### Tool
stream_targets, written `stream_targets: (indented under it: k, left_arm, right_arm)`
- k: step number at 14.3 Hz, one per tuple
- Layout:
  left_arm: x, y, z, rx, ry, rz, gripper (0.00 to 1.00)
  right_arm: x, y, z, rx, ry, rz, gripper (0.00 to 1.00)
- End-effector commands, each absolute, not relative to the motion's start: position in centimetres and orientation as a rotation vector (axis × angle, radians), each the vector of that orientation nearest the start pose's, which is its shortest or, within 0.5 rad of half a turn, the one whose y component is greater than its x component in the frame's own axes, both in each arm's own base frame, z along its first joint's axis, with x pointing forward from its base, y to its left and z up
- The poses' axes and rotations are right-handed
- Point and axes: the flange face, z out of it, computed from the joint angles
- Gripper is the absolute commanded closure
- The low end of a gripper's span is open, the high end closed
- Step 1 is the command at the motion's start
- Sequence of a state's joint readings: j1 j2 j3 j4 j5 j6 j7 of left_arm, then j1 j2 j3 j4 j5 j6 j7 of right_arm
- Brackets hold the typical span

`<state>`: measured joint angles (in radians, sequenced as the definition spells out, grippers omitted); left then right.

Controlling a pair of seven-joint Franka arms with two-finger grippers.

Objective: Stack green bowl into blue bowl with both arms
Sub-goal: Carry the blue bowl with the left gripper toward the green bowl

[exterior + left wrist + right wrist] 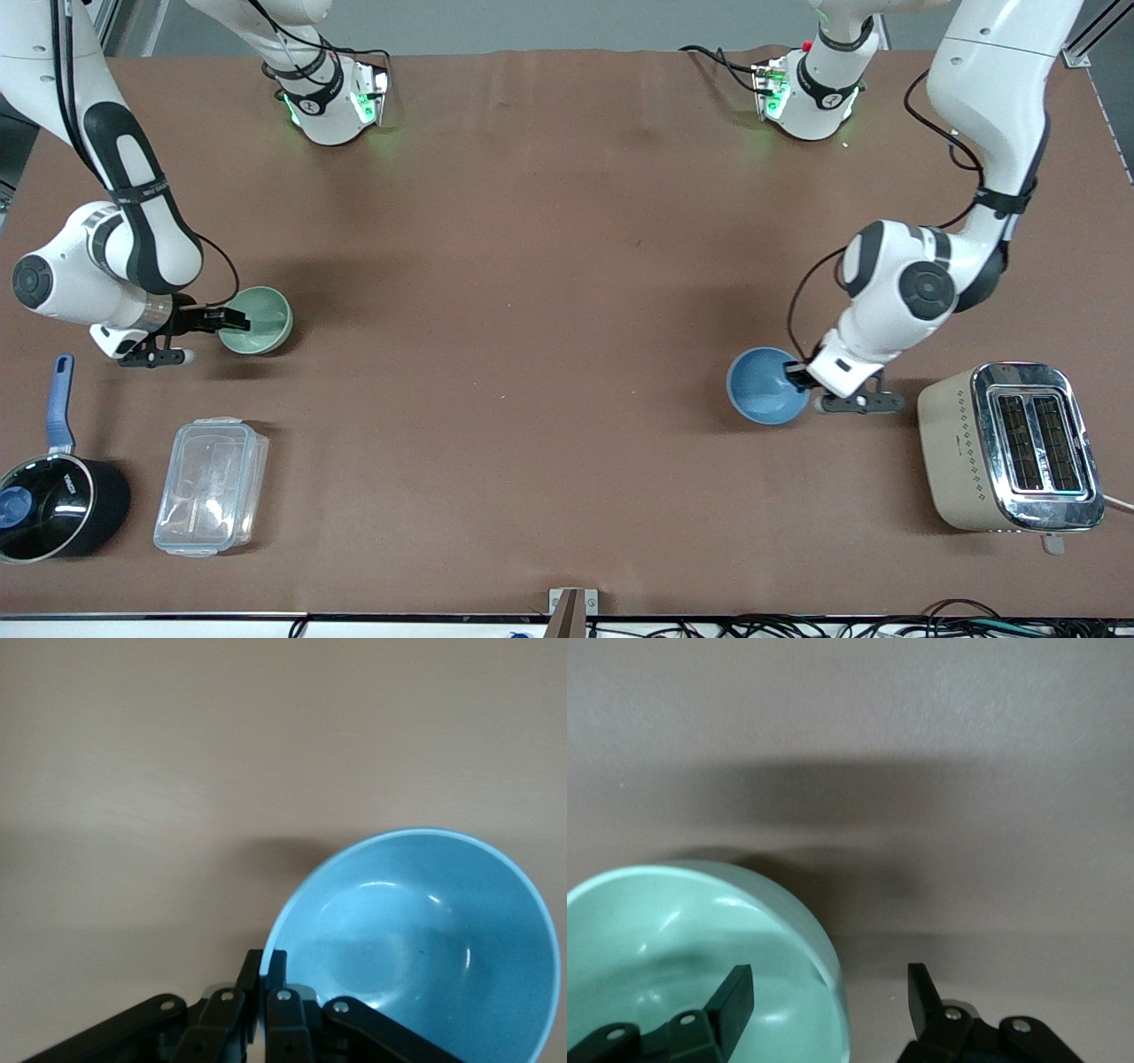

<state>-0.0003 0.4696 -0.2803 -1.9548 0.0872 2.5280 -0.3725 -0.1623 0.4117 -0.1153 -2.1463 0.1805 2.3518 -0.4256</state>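
Pinching blue bowl (425, 939) rim, left pincer (264, 967), right pincer (830, 990) wide astride green bowl (700, 948) wall

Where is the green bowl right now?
The green bowl sits on the table toward the right arm's end, farther from the front camera than the clear plastic box, with the right pincer open astride its rim.

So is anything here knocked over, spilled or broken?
Nothing stands out. The green bowl and blue bowl sit upright and empty. The left gripper is pinched on the blue bowl's rim; the right gripper straddles the green bowl's rim, open.
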Motion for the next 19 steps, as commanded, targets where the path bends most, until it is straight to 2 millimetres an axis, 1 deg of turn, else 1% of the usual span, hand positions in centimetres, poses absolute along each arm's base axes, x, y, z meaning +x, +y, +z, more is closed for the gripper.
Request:
stream_targets:
  k: [1, 2, 3, 4, 6, 8, 9, 11, 12, 13, 14, 15, 16, 17, 18, 19]
  left_arm:
    - [59.5, -23.0, 27.2, -3.276, -0.239, -0.139, 1.0]
    - [58.8, -26.2, 27.3, -3.286, -0.298, -0.129, 1.0]
    - [58.0, -29.8, 27.7, -3.298, -0.349, -0.129, 1.0]
    - [57.0, -32.9, 27.9, -3.308, -0.4, -0.123, 1.0]
    - [55.9, -38.4, 27.3, -3.322, -0.525, -0.094, 1.0]
    - [54.1, -43.1, 26.0, -3.333, -0.551, -0.05, 1.0]
    - [53.3, -44.8, 24.9, -3.325, -0.544, -0.047, 1.0]
    - [52.6, -48.1, 23.2, -3.329, -0.536, -0.048, 1.0]
    - [52.3, -49.3, 22.3, -3.321, -0.563, -0.05, 1.0]
    - [51.9, -50.0, 21.5, -3.308, -0.544, -0.07, 1.0]
    - [51.0, -50.9, 20.6, -3.298, -0.498, -0.077, 1.0]
    - [50.7, -51.1, 19.9, -3.285, -0.478, -0.095, 0.99]
    - [50.3, -51.5, 19.8, -3.28, -0.463, -0.102, 0.98]
    - [50.4, -51.4, 19.8, -3.279, -0.463, -0.107, 0.85]
    - [50.7, -51.2, 20.3, -3.282, -0.471, -0.115, 0.44]
    - [51.1, -51.0, 21.0, -3.285, -0.469, -0.137, 0.01]
  right_arm:
    - [51.9, -14.5, 19.3, -2.977, -0.022, 0.246, 0.63]
    - [51.8, -14.5, 19.4, -2.976, -0.02, 0.248, 0.79]
    - [51.9, -14.6, 19.6, -2.977, -0.021, 0.241, 0.89]
    - [51.9, -14.6, 19.6, -2.977, -0.019, 0.241, 0.95]
    - [52.2, -14.5, 21.0, -2.971, -0.015, 0.238, 0.97]
    - [53.6, -14.6, 23.7, -2.953, -0.021, 0.247, 0.97]
    - [54.5, -14.5, 25.3, -2.943, -0.023, 0.255, 0.97]
    - [56.5, -14.1, 28.6, -2.93, 0.025, 0.272, 0.97]
    - [57.5, -13.0, 30.0, -2.93, 0.032, 0.281, 0.97]
    - [58.4, -11.7, 31.2, -2.93, 0.06, 0.294, 0.97]
    - [59.0, -10.4, 32.0, -2.932, 0.111, 0.307, 0.97]
    - [59.6, -8.3, 32.6, -2.937, 0.137, 0.32, 0.96]
    - [60.1, -6.2, 33.2, -2.945, 0.177, 0.316, 0.96]
    - [60.6, -3.2, 34.1, -2.955, 0.235, 0.307, 0.96]
    - [61.1, -0.4, 34.8, -2.962, 0.276, 0.3, 0.96]
    - [61.4, 2.6, 35.5, -2.962, 0.311, 0.288, 0.96]
